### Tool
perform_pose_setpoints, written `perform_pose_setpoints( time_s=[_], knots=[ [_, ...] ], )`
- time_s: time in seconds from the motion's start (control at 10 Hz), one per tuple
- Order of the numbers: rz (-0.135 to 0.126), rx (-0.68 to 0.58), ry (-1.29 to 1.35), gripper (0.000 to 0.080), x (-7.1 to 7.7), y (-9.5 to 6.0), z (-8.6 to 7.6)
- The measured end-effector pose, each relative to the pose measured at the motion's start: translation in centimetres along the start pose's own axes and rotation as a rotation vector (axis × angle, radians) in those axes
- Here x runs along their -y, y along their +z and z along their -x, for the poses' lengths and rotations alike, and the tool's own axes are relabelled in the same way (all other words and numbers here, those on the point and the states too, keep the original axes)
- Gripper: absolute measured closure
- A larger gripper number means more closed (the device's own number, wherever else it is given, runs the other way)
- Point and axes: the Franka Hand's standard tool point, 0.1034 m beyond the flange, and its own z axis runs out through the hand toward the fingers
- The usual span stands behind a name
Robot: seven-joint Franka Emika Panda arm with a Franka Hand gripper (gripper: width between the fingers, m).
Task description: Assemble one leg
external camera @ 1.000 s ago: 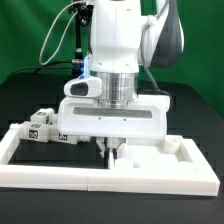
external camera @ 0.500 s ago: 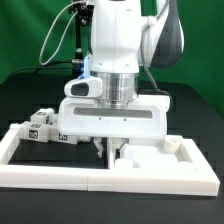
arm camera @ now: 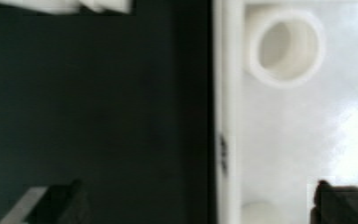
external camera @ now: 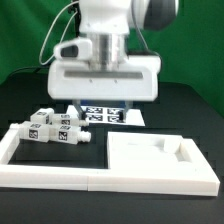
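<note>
Several small white legs with black-and-white tags lie bunched at the exterior view's left (external camera: 55,128), inside the white frame. The large flat white panel with a raised rim (external camera: 160,160) lies at the right. My arm is raised above the table, behind the panel; the fingers show below its wide white wrist mount (external camera: 105,80) in the exterior view. In the wrist view my gripper (arm camera: 197,203) is open and empty, with its dark fingertips (arm camera: 51,205) far apart. One hangs over the dark table, the other over the white panel (arm camera: 309,130), which has a round recess (arm camera: 286,48).
The marker board (external camera: 103,114) lies flat behind the legs, under the arm. A low white frame (external camera: 60,172) runs along the front and the left of the work area. A small white raised block (external camera: 178,148) sits at the panel's far right corner.
The arm has lifted from low over the panel's left edge to high above the table, with nothing in the gripper. The marker board now shows beneath it.
</note>
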Motion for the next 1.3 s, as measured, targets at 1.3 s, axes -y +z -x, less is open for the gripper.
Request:
perform_pose_setpoints(
  time_s=[1.3],
  knots=[
    [-0.076, 0.689, 0.118, 0.0151, -5.2, -1.6, 7.0]
  ],
)
